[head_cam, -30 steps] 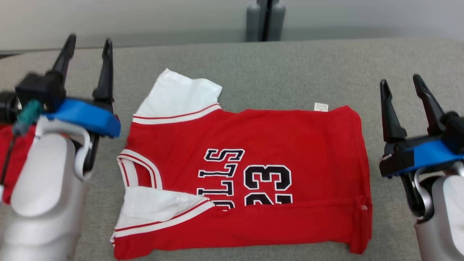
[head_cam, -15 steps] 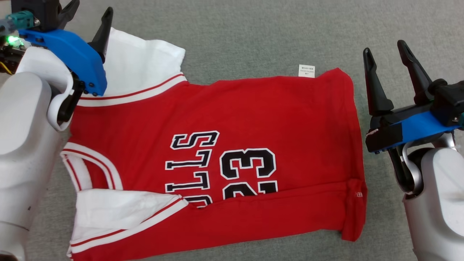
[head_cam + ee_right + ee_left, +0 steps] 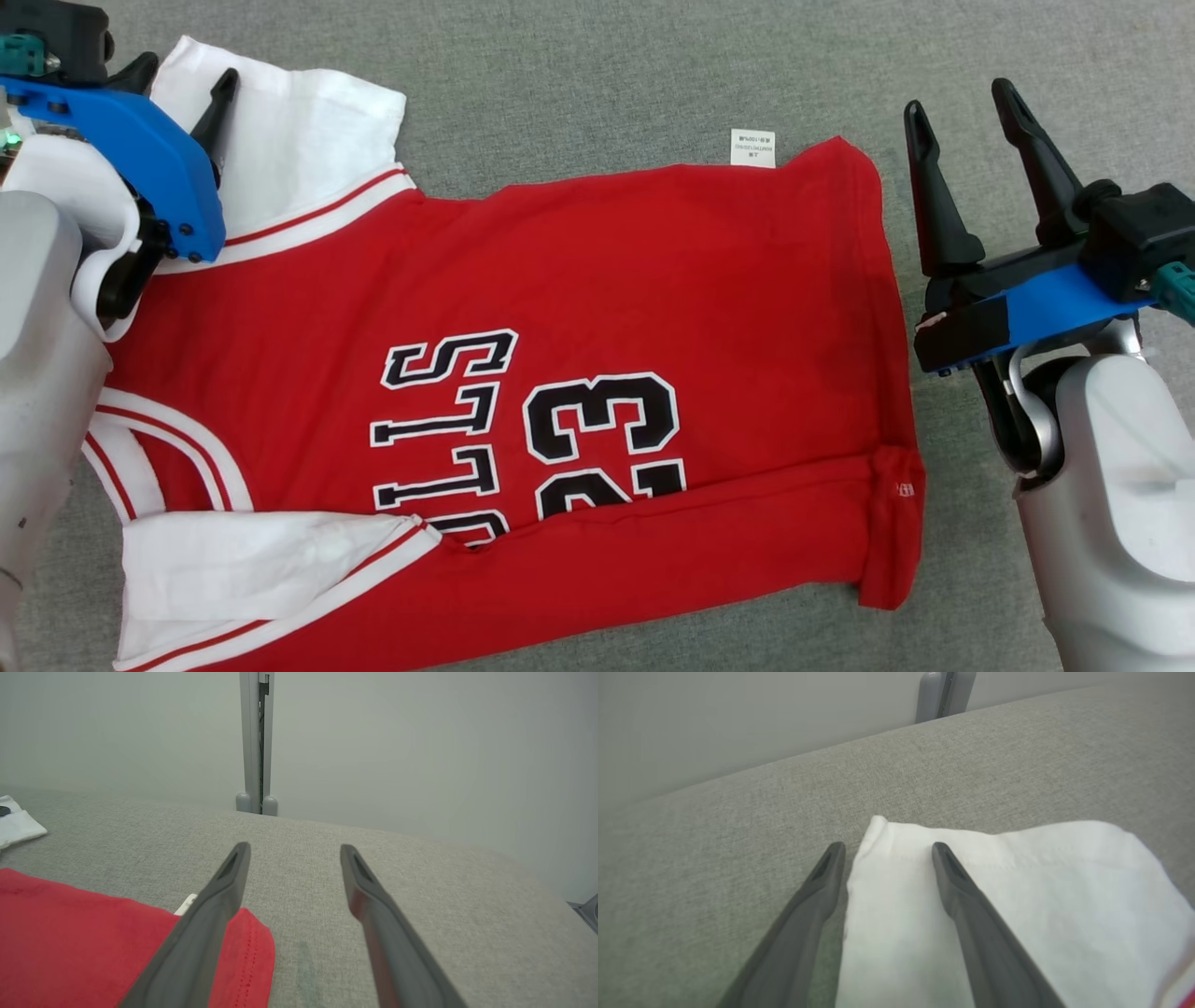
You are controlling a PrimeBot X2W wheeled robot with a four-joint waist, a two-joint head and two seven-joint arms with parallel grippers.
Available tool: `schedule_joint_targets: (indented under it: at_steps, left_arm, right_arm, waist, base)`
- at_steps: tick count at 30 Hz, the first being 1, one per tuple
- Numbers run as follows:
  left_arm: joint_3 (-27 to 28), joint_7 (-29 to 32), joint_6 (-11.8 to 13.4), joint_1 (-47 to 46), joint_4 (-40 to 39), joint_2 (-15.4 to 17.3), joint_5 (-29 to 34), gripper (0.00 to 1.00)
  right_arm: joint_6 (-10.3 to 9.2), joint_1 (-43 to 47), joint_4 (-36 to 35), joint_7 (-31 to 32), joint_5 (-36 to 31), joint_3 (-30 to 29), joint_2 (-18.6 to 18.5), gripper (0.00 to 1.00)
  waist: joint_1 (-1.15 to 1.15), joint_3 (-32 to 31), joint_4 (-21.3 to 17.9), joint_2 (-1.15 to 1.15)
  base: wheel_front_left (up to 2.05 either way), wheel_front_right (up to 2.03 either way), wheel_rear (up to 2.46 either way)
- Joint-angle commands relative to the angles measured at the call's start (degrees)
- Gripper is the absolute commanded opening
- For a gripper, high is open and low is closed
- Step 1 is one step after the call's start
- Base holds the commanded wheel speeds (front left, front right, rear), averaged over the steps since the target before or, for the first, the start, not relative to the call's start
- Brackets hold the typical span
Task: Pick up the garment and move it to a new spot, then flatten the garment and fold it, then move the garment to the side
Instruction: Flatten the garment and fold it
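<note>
The garment (image 3: 579, 280) is a red jersey with white sleeves and black "23" lettering, lying flat on the grey padded surface, collar to the left. Its near long edge is folded up over the bottom of the lettering. My left gripper (image 3: 185, 77) is open over the far white sleeve (image 3: 299, 140); in the left wrist view the left gripper (image 3: 887, 847) straddles the outer edge of that sleeve (image 3: 1017, 896). My right gripper (image 3: 959, 101) stands open just right of the hem. In the right wrist view the right gripper (image 3: 295, 847) is past the red hem corner (image 3: 252, 947), with nothing between its fingers.
The grey padded surface (image 3: 607, 75) stretches beyond the jersey to a pale wall, where a grey post (image 3: 256, 742) stands. A white care label (image 3: 752, 147) sticks out at the far hem. The near white sleeve (image 3: 261, 569) lies folded at the lower left.
The head camera has tilted down, so the whole picture shifted. Relative to the jersey, my left gripper has come from beside it to over the far white sleeve. Both grippers stay open.
</note>
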Motion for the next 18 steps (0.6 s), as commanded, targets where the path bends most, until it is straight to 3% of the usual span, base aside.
schedule_joint_targets:
  at_steps: [1, 8, 9, 10, 18]
  left_arm:
    - [-0.74, 0.20, -0.02, -1.30, 0.37, 0.30, -0.80, 1.00]
    - [-5.00, 0.56, -0.02, -2.35, 2.63, 0.06, -2.85, 1.00]
    - [-5.71, -0.10, -0.02, -2.66, 3.17, 0.20, -2.32, 0.26]
    - [-6.27, -0.78, -0.01, -2.89, 3.66, 0.11, -2.21, 0.00]
    - [-9.55, -5.61, -0.02, -4.96, 4.50, -1.69, -3.27, 0.00]
  right_arm:
    - [0.01, -1.20, 0.34, 0.00, 0.42, 0.27, 0.09, 1.00]
    - [0.02, -2.32, 2.29, 1.25, 0.96, 1.25, -0.14, 1.00]
    - [0.01, -2.41, 2.68, 1.79, 1.09, 1.49, -0.28, 1.00]
    - [0.01, -2.49, 3.15, 2.34, 1.15, 1.87, -0.50, 1.00]
    - [0.01, -3.31, 6.44, 7.84, 3.11, 3.84, -2.23, 1.00]
  waist:
    - [-0.01, 0.16, -0.14, 0.00]
    - [-0.01, 0.68, -0.25, 0.00]
    - [-0.01, 0.62, -0.21, 0.00]
    - [-0.01, 0.52, -0.15, 0.00]
    - [-0.01, -0.32, 1.70, 0.00]
  base:
    - [0.00, 0.00, 0.00]
    - [0.00, 0.00, 0.00]
    - [0.00, 0.00, 0.00]
    - [0.00, 0.00, 0.00]
    - [0.00, 0.00, 0.00]
